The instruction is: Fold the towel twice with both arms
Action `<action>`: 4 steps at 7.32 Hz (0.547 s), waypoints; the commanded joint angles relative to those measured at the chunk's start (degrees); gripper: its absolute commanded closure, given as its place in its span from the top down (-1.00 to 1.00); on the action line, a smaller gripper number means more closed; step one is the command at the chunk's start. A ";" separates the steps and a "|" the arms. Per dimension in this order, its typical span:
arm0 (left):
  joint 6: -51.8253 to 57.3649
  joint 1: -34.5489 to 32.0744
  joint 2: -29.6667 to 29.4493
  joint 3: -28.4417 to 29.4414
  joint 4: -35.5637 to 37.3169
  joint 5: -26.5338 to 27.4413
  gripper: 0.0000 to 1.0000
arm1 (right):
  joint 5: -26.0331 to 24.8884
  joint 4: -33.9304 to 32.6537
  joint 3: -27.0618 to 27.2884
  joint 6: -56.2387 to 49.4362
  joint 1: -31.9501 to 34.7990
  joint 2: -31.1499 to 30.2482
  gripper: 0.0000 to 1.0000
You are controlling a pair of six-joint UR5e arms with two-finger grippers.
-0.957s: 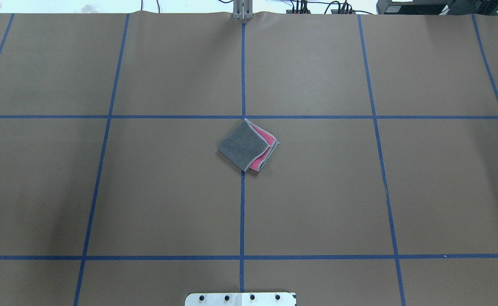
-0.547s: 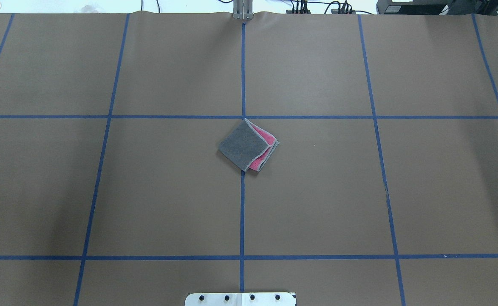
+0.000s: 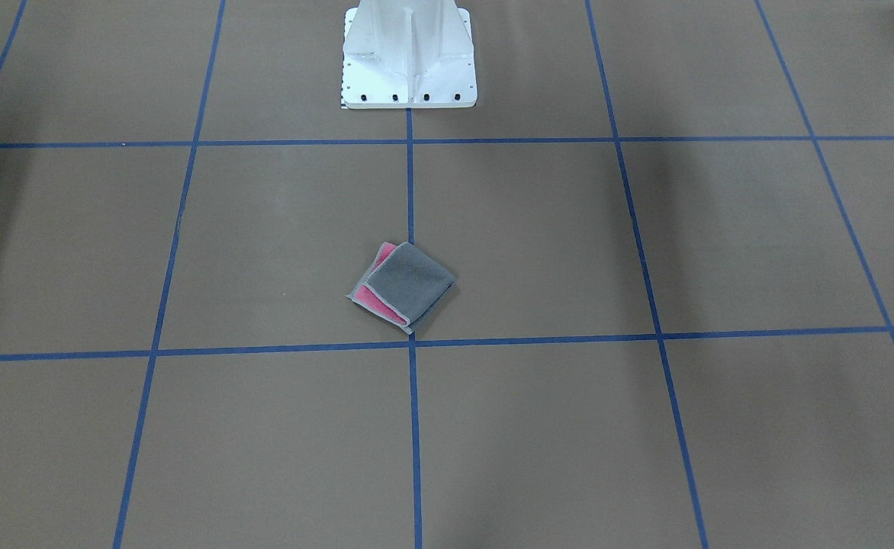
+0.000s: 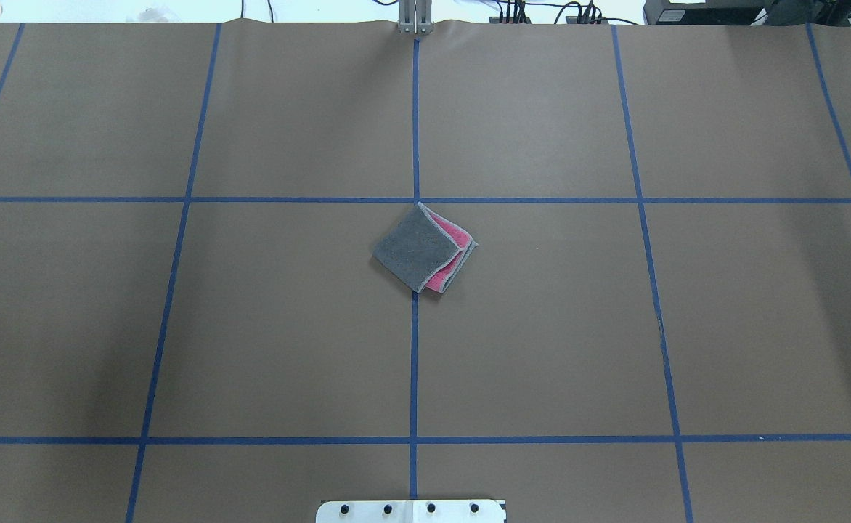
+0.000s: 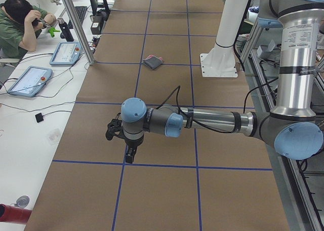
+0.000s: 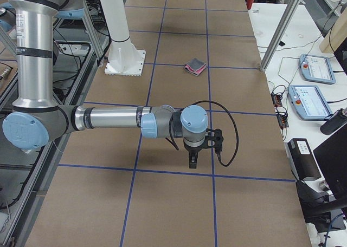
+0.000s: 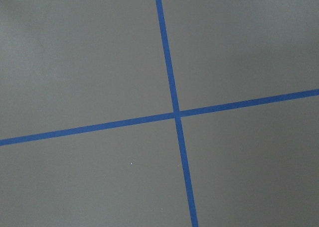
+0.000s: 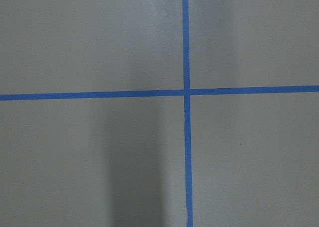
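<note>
The towel lies folded into a small square at the table's middle, dark grey face up with pink showing along its right edge. It also shows in the front-facing view and small in both side views. My left gripper hangs over the table near its left end, far from the towel. My right gripper hangs near the right end, also far from it. Both show only in the side views, so I cannot tell whether they are open or shut. The wrist views show only brown paper and blue tape.
The white pedestal base stands at the robot's side of the table. Blue tape lines divide the brown table cover. An operator sits beyond the far edge with tablets on a white bench. Pendants lie beside the table.
</note>
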 commanded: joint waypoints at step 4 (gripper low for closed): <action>-0.01 0.29 0.23 0.40 0.03 -0.02 1.00 | 3.16 0.40 -0.22 -0.18 0.00 -0.82 0.98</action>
